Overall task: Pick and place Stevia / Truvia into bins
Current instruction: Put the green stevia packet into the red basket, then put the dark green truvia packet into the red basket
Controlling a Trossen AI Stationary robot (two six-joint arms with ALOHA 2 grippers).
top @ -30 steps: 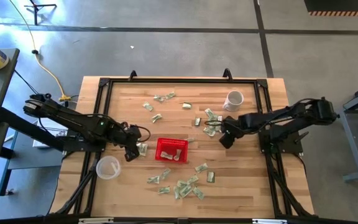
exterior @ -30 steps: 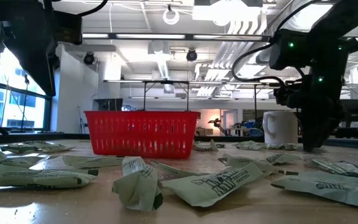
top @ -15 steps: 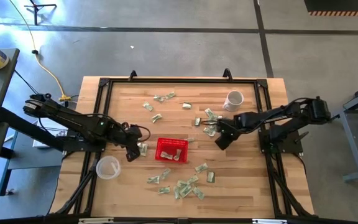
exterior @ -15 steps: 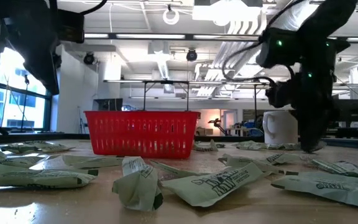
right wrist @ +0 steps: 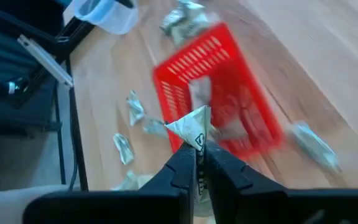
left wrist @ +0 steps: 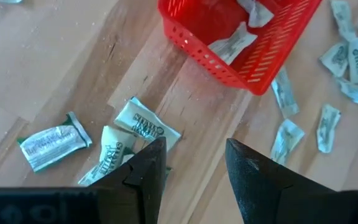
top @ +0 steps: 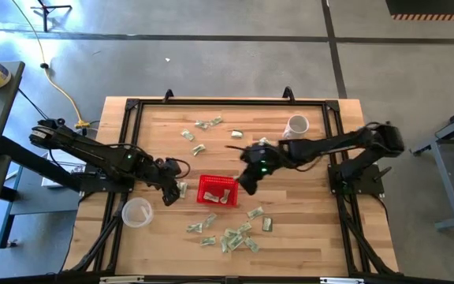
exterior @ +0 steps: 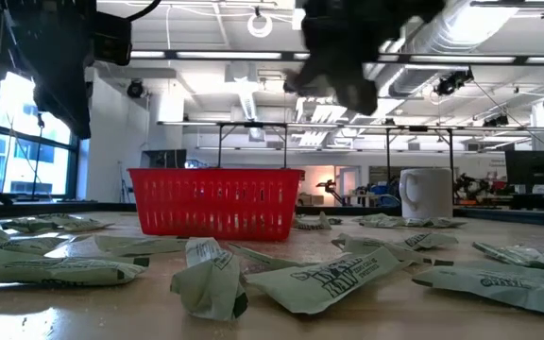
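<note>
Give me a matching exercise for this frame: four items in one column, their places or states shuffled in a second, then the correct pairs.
Items
1. right end effector
2. left end effector
3. white mug
4. clear plastic cup

Places or states
A. standing on the table's far right part
B. shut on a sachet, beside the red basket
C. open, above sachets left of the basket
D. at the table's near left edge

Pairs: 1-B, 2-C, 3-A, 4-D
</note>
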